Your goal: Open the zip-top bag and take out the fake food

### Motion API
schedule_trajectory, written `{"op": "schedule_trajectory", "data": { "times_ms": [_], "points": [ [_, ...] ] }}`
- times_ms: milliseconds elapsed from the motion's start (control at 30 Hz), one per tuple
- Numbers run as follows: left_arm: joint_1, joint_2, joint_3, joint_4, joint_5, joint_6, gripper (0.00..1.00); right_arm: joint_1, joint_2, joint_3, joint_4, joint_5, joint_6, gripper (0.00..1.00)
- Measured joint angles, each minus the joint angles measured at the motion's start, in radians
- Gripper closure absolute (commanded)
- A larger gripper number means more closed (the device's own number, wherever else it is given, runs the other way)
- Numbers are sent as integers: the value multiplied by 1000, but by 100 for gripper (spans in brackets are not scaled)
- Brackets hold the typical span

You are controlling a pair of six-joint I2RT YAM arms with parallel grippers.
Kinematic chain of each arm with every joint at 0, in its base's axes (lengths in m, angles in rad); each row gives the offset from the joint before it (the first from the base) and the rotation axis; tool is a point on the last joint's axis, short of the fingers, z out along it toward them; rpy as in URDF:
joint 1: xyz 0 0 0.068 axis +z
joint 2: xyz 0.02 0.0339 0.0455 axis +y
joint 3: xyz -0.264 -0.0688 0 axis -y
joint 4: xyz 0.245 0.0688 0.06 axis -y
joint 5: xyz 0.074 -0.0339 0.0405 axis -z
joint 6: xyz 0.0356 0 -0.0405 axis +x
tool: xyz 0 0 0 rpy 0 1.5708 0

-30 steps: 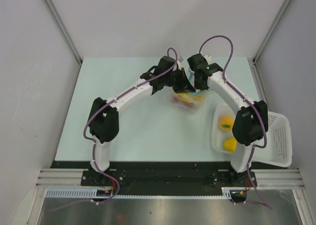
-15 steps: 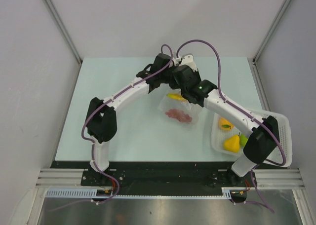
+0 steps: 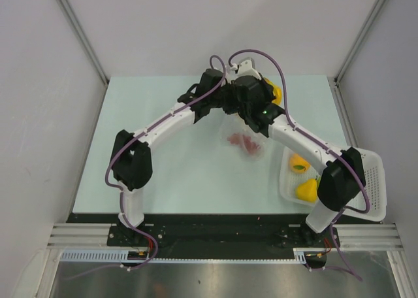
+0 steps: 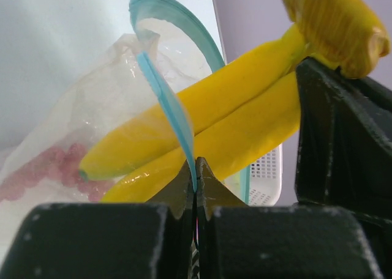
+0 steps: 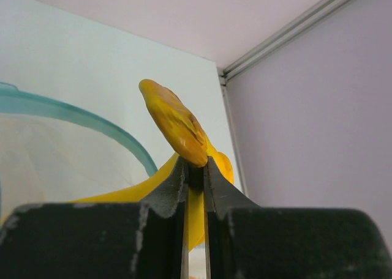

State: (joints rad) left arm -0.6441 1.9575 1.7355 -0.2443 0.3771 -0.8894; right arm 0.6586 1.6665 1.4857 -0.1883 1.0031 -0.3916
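Banana (image 4: 245, 89) half out of the zip-top bag (image 4: 86, 114)
The left gripper (image 4: 195, 172) pinches the bag's blue zip strip (image 4: 165, 101); the right gripper (image 5: 195, 169) pinches the banana's stem. The bag is at 12 o'clock on the table (image 3: 163, 167), with red berries (image 3: 241, 141) inside. The basket (image 3: 369, 174) is at 4 o'clock.

One zip-top bag (image 4: 73, 120), one red berry cluster (image 3: 241, 142), one two-banana bunch (image 4: 233, 107). One white basket (image 3: 372, 180) at four o'clock on the worktop, with one orange (image 3: 299, 162) and one yellow fruit (image 3: 304, 191) showing.

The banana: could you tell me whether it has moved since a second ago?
Yes. Held by the right gripper, the banana has travelled from mid-table toward the table's far edge, away from the white basket.
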Motion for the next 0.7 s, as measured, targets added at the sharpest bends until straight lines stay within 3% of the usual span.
{"op": "schedule_trajectory", "data": {
  "times_ms": [267,467,600,700],
  "points": [
    [5,-1,0,26,-3,10,100,5,-2,-7,174,53,-181,100],
    [6,3,8,-3,1,29,100,-30,-59,2,208,114,-237,100],
    [5,25,10,-33,3,37,100,-56,-117,83,130,154,-180,100],
    [6,39,16,-59,2,49,100,-74,-167,157,-26,172,-66,100]
  ]
}}
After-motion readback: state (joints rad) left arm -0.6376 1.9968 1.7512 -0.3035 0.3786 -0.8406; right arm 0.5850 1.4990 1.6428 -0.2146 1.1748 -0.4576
